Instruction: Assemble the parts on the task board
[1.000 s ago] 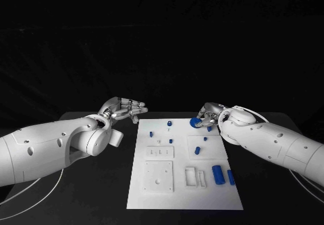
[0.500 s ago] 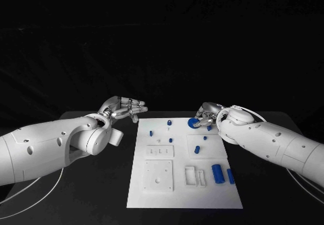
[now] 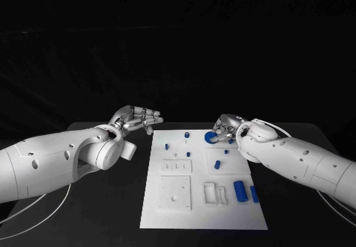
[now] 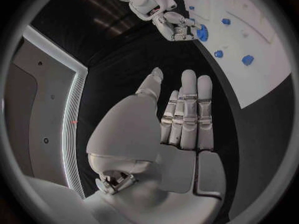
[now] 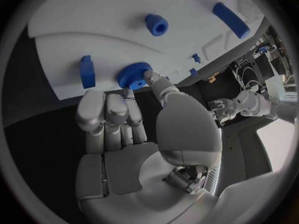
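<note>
A black table (image 3: 96, 206) carries a long white task board (image 3: 200, 206). The right hand (image 3: 226, 126) hangs over the board's far right corner, pinching a blue toothed wheel (image 3: 211, 136) between thumb and fingers; the wrist hides much of the grip from above. The left hand (image 3: 137, 119) hovers off the board's far left corner, fingers straight and together, holding nothing. Two blue cylinders (image 3: 239, 191) lie by the board's right edge, and small blue pegs (image 3: 216, 164) dot its far half, too small to make out.

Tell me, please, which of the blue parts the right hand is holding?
The round toothed gear, pinched in the right hand at the task board's far edge; the other blue parts lie or stand on the board, untouched.
</note>
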Robot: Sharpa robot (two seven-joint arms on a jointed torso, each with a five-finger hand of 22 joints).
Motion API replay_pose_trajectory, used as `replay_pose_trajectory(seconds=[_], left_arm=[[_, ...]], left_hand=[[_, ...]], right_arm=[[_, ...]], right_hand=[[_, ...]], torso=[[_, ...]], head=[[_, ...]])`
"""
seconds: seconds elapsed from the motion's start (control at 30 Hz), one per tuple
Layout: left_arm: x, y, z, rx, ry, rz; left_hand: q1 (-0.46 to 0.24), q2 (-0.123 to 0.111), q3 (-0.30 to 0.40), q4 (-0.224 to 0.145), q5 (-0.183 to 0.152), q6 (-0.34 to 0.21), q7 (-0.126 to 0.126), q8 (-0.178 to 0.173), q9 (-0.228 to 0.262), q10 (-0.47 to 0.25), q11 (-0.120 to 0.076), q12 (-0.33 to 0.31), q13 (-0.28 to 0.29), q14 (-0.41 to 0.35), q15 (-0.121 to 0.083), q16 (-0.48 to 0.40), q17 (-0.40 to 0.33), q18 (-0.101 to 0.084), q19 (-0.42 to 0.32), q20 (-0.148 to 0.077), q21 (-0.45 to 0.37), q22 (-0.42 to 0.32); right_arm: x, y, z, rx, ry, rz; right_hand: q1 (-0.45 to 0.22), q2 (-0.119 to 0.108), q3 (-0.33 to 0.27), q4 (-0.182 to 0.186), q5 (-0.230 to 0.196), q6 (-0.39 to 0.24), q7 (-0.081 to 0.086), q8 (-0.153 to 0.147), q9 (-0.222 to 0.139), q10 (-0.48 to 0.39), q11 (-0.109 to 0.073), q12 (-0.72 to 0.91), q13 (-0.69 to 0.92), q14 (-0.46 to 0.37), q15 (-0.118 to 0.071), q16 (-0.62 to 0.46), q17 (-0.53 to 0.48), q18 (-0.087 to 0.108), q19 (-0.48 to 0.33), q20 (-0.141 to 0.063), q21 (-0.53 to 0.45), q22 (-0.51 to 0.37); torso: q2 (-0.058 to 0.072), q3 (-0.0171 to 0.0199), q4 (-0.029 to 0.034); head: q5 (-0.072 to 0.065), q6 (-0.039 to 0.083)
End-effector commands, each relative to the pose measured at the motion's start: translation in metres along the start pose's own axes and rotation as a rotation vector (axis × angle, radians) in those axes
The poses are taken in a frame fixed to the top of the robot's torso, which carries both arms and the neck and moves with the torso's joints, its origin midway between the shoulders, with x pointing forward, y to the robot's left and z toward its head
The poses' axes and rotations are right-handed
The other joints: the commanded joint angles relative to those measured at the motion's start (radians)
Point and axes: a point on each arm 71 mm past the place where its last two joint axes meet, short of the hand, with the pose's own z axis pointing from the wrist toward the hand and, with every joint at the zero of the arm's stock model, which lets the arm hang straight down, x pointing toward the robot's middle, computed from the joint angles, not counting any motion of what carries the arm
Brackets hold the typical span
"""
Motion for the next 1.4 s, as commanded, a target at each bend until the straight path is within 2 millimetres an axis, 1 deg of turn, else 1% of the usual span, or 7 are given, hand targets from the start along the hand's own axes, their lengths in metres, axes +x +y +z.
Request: replay_pose_trajectory(seconds=[0.03,0.2,0.53,0.8,0.93,1.3,1.4], left_arm=[[0.001,-0.002,0.000,0.017,0.003,-0.002],[0.000,-0.002,0.000,0.016,0.000,-0.001],[-0.002,-0.002,0.001,0.016,-0.007,0.002],[-0.001,-0.002,0.001,0.017,-0.004,0.002],[0.001,-0.002,0.001,0.018,0.000,0.001],[0.003,-0.003,0.002,0.018,0.007,0.001],[0.004,-0.003,0.002,0.017,0.011,0.000]], left_hand=[[-0.001,0.008,0.000,-0.005,0.002,-0.006,0.000,0.002,0.001,0.000,0.000,0.003,0.001,-0.004,-0.002,0.001,-0.001,0.018,-0.006,-0.002,-0.007,0.001],[-0.001,0.008,0.000,-0.005,0.002,-0.006,0.000,0.002,0.001,0.000,0.000,0.003,0.001,-0.004,-0.002,0.001,-0.001,0.018,-0.006,-0.002,-0.007,0.001],[0.000,0.008,0.000,-0.007,0.002,-0.008,-0.001,0.002,0.000,-0.001,0.000,0.002,0.001,-0.004,-0.002,0.001,-0.001,0.018,-0.006,-0.002,-0.007,0.002],[0.000,0.008,0.000,-0.007,0.002,-0.009,-0.001,0.002,0.000,-0.001,0.000,0.002,0.001,-0.004,-0.002,0.001,-0.001,0.018,-0.006,-0.002,-0.007,0.002],[0.000,0.008,0.000,-0.007,0.002,-0.009,-0.001,0.002,0.000,-0.001,0.000,0.002,0.001,-0.004,-0.002,0.001,-0.001,0.018,-0.006,-0.002,-0.007,0.002],[0.000,0.009,0.000,-0.008,0.002,-0.009,0.000,0.002,0.000,-0.001,0.000,0.003,0.001,-0.004,-0.002,0.001,-0.001,0.018,-0.006,-0.002,-0.008,0.004],[0.000,0.009,0.000,-0.008,0.002,-0.009,0.000,0.002,0.000,-0.001,0.000,0.003,0.001,-0.004,-0.002,0.001,-0.001,0.018,-0.006,-0.002,-0.008,0.004]], right_arm=[[-0.006,0.007,-0.003,-0.021,-0.073,-0.042],[-0.011,0.018,-0.009,-0.051,-0.117,-0.051],[-0.013,0.043,-0.014,-0.119,-0.134,-0.049],[-0.005,0.065,-0.012,-0.162,-0.126,-0.062],[0.001,0.073,-0.010,-0.174,-0.120,-0.073],[0.010,0.084,-0.006,-0.187,-0.104,-0.084],[0.012,0.086,-0.005,-0.189,-0.100,-0.085]], right_hand=[[0.001,0.010,0.007,0.003,0.005,0.007,-0.001,0.003,0.032,0.013,0.000,0.010,0.009,0.000,-0.007,0.003,0.003,-0.016,0.069,-0.008,0.011,0.131],[0.005,0.003,0.012,0.008,0.005,0.013,-0.003,0.002,0.033,0.020,-0.001,0.016,0.019,0.000,-0.008,0.005,0.004,-0.018,0.069,-0.010,0.021,0.132],[0.009,-0.008,0.005,0.027,-0.003,0.009,-0.002,0.002,0.028,0.030,-0.001,0.023,0.032,0.000,-0.007,0.008,0.006,-0.020,0.070,-0.009,0.035,0.134],[0.011,-0.009,0.004,0.030,-0.007,0.008,-0.002,0.002,0.026,0.029,0.000,0.022,0.033,0.000,-0.007,0.008,0.005,-0.020,0.069,-0.009,0.034,0.134],[0.012,-0.009,0.005,0.031,-0.008,0.006,-0.001,0.002,0.025,0.028,0.000,0.020,0.032,0.000,-0.007,0.007,0.004,-0.020,0.069,-0.009,0.034,0.134],[0.012,-0.009,0.005,0.032,-0.007,0.002,0.001,0.002,0.021,0.023,0.001,0.011,0.028,-0.001,-0.006,0.002,0.000,-0.019,0.069,-0.009,0.033,0.133],[0.012,-0.009,0.005,0.032,-0.007,0.002,0.001,0.002,0.021,0.023,0.001,0.011,0.028,-0.001,-0.006,0.002,0.000,-0.019,0.069,-0.009,0.033,0.133]], torso=[[0.000,0.0007,0.0012],[-0.001,-0.0014,0.0005],[0.001,-0.0015,0.0025],[0.003,-0.0004,0.0052],[0.004,-0.0002,0.0062],[0.007,-0.0014,0.0083],[0.006,-0.0003,0.0079]], head=[[0.003,0.003],[0.002,0.005],[0.005,0.010],[0.010,0.008],[0.012,0.010],[0.016,0.002],[0.020,0.000]])
